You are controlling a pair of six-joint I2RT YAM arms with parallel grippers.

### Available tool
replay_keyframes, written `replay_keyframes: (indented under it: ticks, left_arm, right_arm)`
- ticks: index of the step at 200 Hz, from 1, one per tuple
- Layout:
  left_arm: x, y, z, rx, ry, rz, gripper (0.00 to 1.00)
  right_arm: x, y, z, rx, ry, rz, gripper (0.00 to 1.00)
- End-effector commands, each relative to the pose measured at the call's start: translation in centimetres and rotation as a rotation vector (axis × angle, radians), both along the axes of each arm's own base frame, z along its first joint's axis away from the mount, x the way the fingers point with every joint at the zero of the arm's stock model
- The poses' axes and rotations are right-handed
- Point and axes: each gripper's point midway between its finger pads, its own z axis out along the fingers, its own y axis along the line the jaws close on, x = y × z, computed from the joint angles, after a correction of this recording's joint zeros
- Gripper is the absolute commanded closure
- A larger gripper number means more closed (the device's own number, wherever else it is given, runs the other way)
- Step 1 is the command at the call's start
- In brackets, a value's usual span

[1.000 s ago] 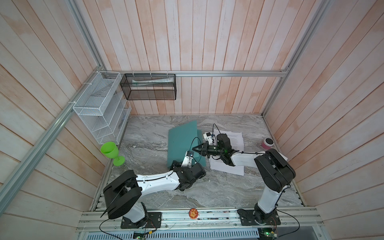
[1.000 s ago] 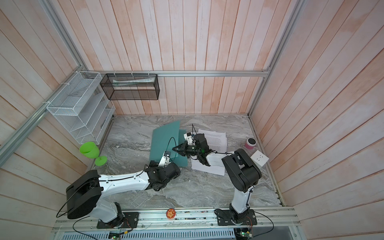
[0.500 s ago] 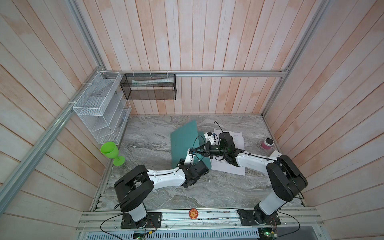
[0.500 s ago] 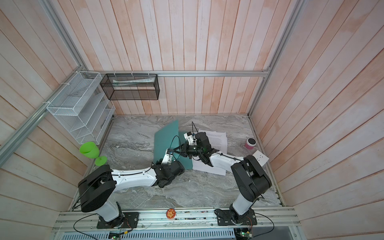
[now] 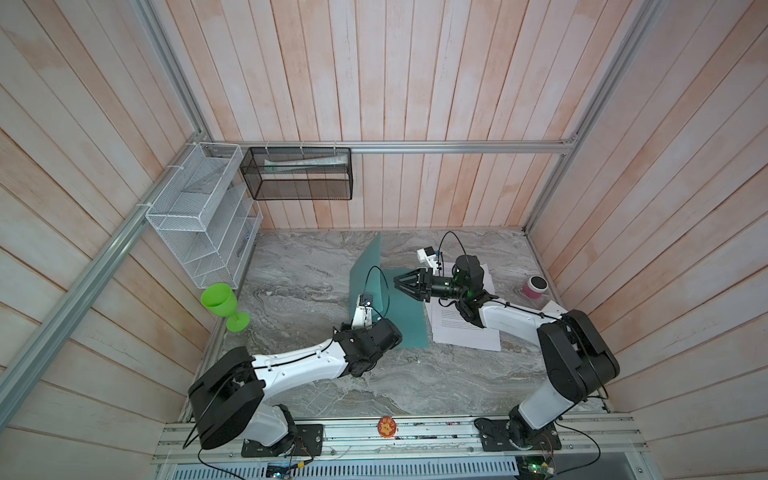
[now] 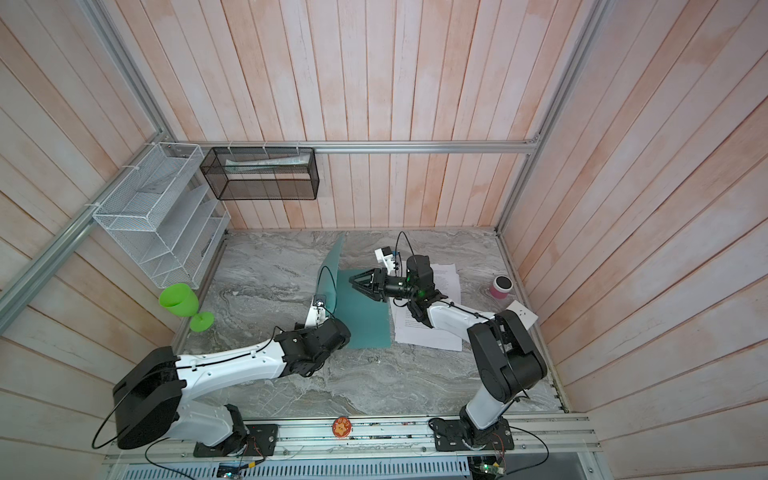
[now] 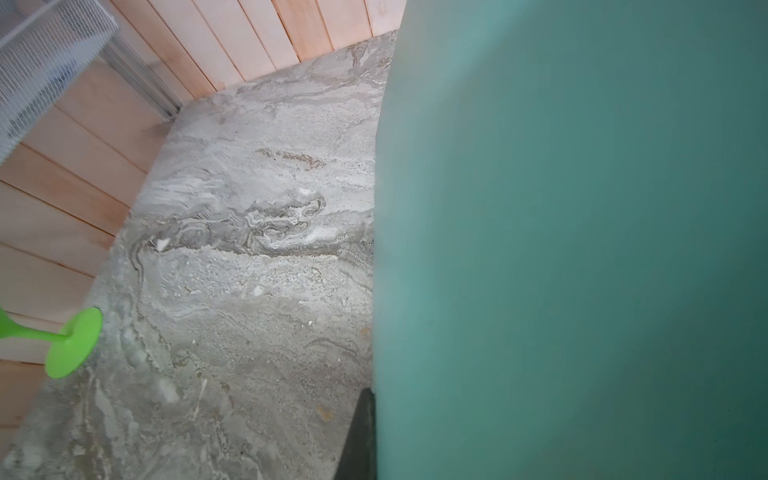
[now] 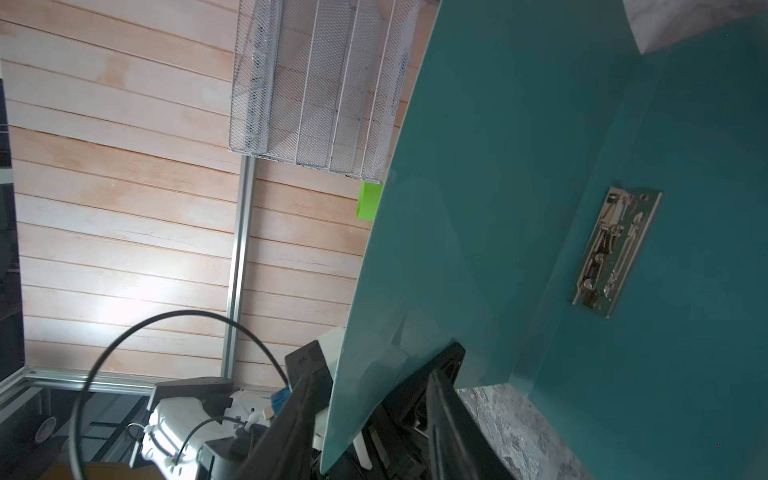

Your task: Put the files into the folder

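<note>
One handover: left claw (image 7: 374,411) seemingly grips folder (image 5: 405,320); right claw (image 5: 397,282) released.

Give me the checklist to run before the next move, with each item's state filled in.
1. Folder open, cover raised off the table: ok.
2. Left gripper shut on the cover: ok.
3. Right gripper clear of the cover: ok, its jaws stand apart to the right of the cover's edge.
4. Clip open to take sheets: cannot tell.
5. Papers inside the folder: not ok, they lie on the table beside it, partly under the right arm.
</note>
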Motion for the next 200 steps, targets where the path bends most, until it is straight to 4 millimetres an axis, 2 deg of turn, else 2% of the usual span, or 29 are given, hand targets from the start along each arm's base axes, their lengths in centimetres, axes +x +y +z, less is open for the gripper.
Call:
replay_keyframes:
  ticks: [1,35,40,46,60,76,96,126,146,200]
  left_arm:
    - [-0.4,1.1,0.1,-0.208,0.019,0.046,1.0]
    - [-1.5,3.3,0.2,-0.529,0.008,0.128,0.98]
    - [-1.7,3.5,0.1,-0.574,0.009,0.136,0.93]
    - [-1.8,3.8,-0.1,-0.625,0.009,0.142,0.81]
    - [-2.3,4.6,-0.6,-0.722,0.016,0.172,0.74]
    - [-2.9,5.8,-1.3,-0.813,0.03,0.222,0.48]
    - [-3.5,7.8,-2.0,-0.922,0.046,0.301,0.41]
    - [-4.5,9.8,-1.2,-1.058,0.036,0.365,0.29]
    - [-6.1,11.8,0.2,-1.042,0.023,0.453,0.29]
    - [-9.2,15.7,8.2,-1.001,-0.11,0.493,0.27]
  right_arm:
    - [-0.2,-1.1,2.9,0.061,-0.071,0.009,0.57]
    - [1.4,-2.6,0.4,-0.026,-0.064,-0.067,0.58]
    - [1.6,-2.7,0.0,-0.042,-0.063,-0.078,0.58]
    - [1.7,-2.8,-0.6,-0.061,-0.062,-0.089,0.58]
    - [2.2,-2.9,-2.1,-0.122,-0.056,-0.117,0.61]
    - [2.5,-2.6,-4.1,-0.214,-0.048,-0.136,0.65]
    - [2.7,-2.1,-5.6,-0.277,-0.046,-0.139,0.66]
    - [3.1,-2.1,-7.0,-0.332,-0.034,-0.158,0.66]
    - [3.3,-2.2,-7.5,-0.35,-0.035,-0.166,0.66]
    - [3.6,-2.3,-8.0,-0.371,-0.055,-0.173,0.66]
